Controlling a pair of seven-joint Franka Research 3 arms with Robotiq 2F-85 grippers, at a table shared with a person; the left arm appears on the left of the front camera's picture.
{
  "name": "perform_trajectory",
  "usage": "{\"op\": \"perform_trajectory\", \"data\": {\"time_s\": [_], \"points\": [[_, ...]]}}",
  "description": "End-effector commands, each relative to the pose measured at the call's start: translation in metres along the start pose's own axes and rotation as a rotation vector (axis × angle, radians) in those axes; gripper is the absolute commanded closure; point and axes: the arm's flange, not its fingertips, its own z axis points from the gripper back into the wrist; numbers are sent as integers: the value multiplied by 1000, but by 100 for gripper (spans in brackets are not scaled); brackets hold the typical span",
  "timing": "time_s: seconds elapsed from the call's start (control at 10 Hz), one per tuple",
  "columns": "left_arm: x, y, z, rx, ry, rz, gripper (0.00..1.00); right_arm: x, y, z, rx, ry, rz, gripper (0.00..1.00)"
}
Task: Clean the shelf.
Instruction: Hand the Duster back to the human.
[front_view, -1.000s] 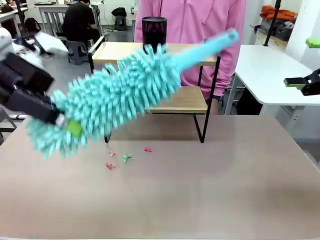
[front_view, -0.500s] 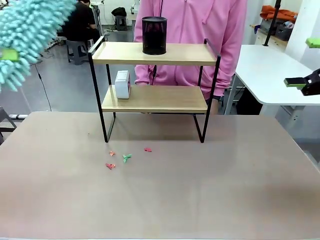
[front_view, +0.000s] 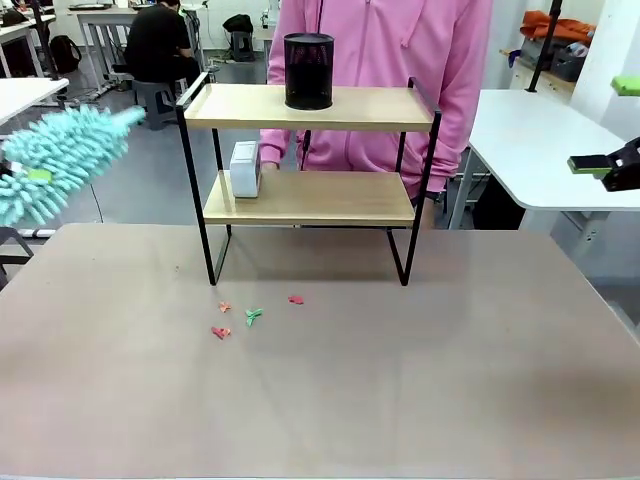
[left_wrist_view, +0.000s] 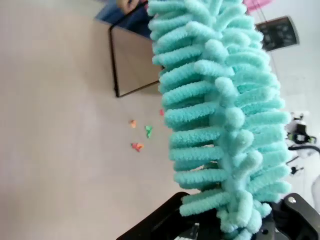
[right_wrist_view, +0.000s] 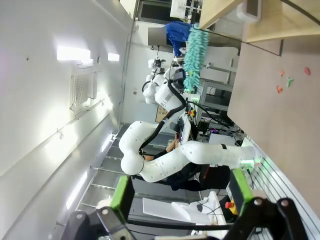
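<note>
From the front, we saw a brown table (front_view: 330, 380) with the shelf (front_view: 310, 160) standing at its far edge and a person in a pink top (front_view: 390, 60) behind it. White tables flanked the scene. A black mesh cup (front_view: 308, 70) stood on the upper board; we could not tell whether anything was in it. A small white box (front_view: 245, 168) stood on the lower board. Small red and green scraps (front_view: 245, 317) lay on the table in front of the shelf. A teal duster (front_view: 65, 160) hung in the air at the left. The right gripper (front_view: 612, 130) stood wide apart at the right edge, holding nothing.

In the left wrist view, the duster (left_wrist_view: 225, 125) rose from the left gripper (left_wrist_view: 235, 227), which was clamped on it, above the table, scraps (left_wrist_view: 140, 135) and the shelf's black leg frame.

In the right wrist view, the green-padded fingers (right_wrist_view: 122, 192) stood wide apart and empty, with the left arm (right_wrist_view: 170, 160), duster (right_wrist_view: 192, 57) and shelf (right_wrist_view: 260, 22) beyond.
</note>
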Motion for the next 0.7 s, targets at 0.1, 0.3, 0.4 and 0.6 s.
{"op": "perform_trajectory", "data": {"time_s": [0.1, 0.3, 0.4, 0.6], "points": [[-4, -15, 10, -32, -5, -92, 85, 2, 3, 2, 15, 4, 23, 0], [-4, -15, 10, -32, -5, -92, 85, 2, 3, 2, 15, 4, 23, 0], [-4, -15, 10, -32, -5, -92, 85, 2, 3, 2, 15, 4, 23, 0], [-4, -15, 10, -32, -5, -92, 85, 2, 3, 2, 15, 4, 23, 0]]}}
